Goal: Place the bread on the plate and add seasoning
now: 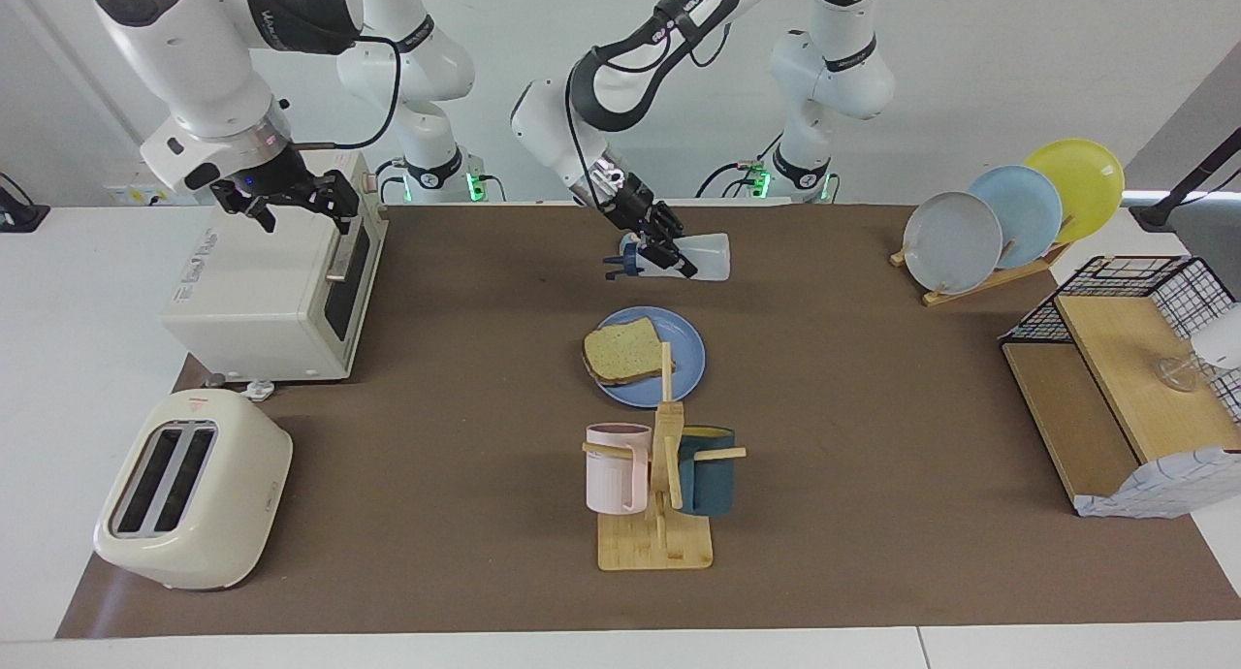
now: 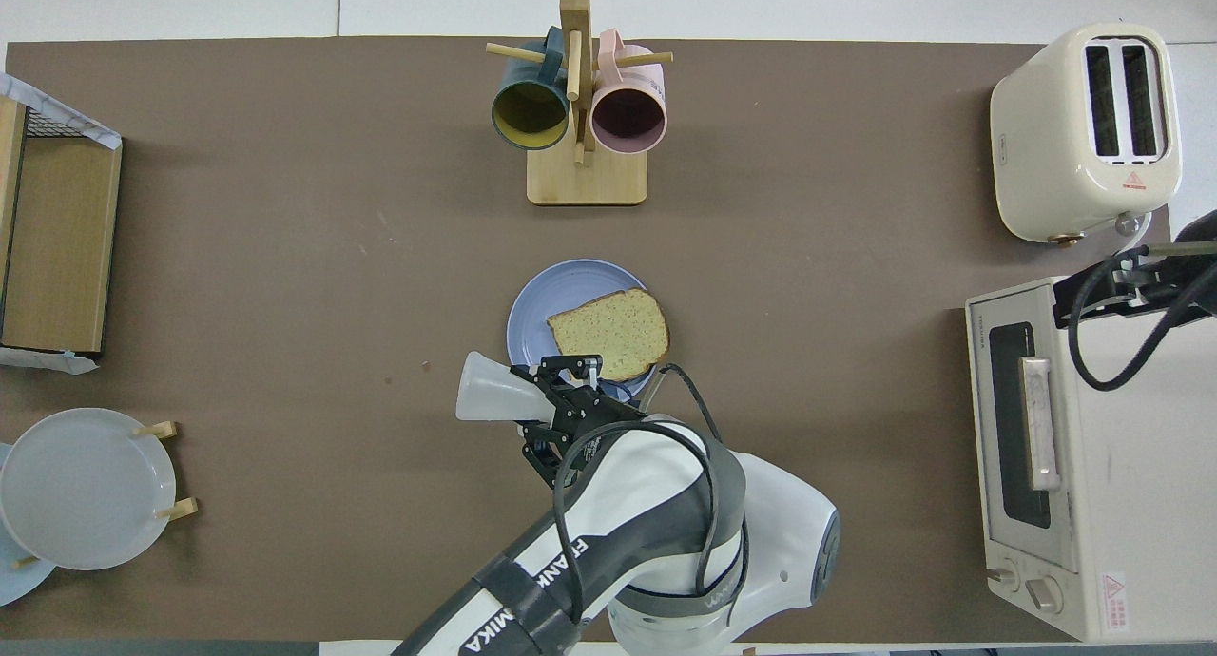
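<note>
The bread [image 1: 620,351] [image 2: 609,333] lies on the blue plate [image 1: 683,357] [image 2: 538,306] in the middle of the table. My left gripper [image 1: 669,254] [image 2: 559,404] is shut on the neck of the seasoning [image 1: 704,259] [image 2: 487,399]. The bottle is tipped onto its side, with its dark cap pointing toward the right arm's end of the table. It hangs over the table just on the robots' side of the plate. In the overhead view its cap end overlaps the plate's near rim. My right gripper [image 1: 287,200] waits open over the toaster oven.
A white toaster oven [image 1: 271,291] and a cream toaster [image 1: 194,490] stand at the right arm's end. A wooden mug rack [image 1: 659,494] with two mugs stands farther from the robots than the plate. A plate rack [image 1: 1008,218] and a wire-and-wood shelf [image 1: 1125,398] fill the left arm's end.
</note>
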Robot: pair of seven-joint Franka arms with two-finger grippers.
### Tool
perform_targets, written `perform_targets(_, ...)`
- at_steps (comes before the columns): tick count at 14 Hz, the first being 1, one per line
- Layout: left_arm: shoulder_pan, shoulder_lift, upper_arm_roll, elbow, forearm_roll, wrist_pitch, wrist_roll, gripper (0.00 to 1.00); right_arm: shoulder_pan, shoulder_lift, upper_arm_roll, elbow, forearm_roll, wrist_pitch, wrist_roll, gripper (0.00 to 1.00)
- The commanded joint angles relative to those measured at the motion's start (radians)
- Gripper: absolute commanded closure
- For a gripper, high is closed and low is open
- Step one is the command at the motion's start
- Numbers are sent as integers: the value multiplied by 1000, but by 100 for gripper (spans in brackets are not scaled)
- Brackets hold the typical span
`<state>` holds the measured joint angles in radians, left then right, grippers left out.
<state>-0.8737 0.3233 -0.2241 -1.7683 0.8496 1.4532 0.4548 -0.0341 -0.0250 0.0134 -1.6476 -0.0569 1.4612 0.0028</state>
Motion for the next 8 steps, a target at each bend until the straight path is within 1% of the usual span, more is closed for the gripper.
perform_targets(1,-30,33,8,46,67,-76,-1,100,-16,5,-1,2,-1,42,-27,0)
perform_targets(3,-37,37,6,41,123,-114,-1,100,-23,5,-3,2,6,38,-29,0)
perform_targets(4,-48,49,6,41,131,-131,-1,100,-23,7,-1,8,5,34,-27,0)
perform_targets(5,-60,74,8,43,146,-155,-1,100,-23,10,-6,12,5,28,-29,0)
perform_targets(6,-91,148,11,58,175,-198,-1,100,-23,11,-9,15,3,21,-29,0)
perform_targets(8,-94,181,12,127,186,-218,1,100,-23,11,-15,15,5,31,-29,0)
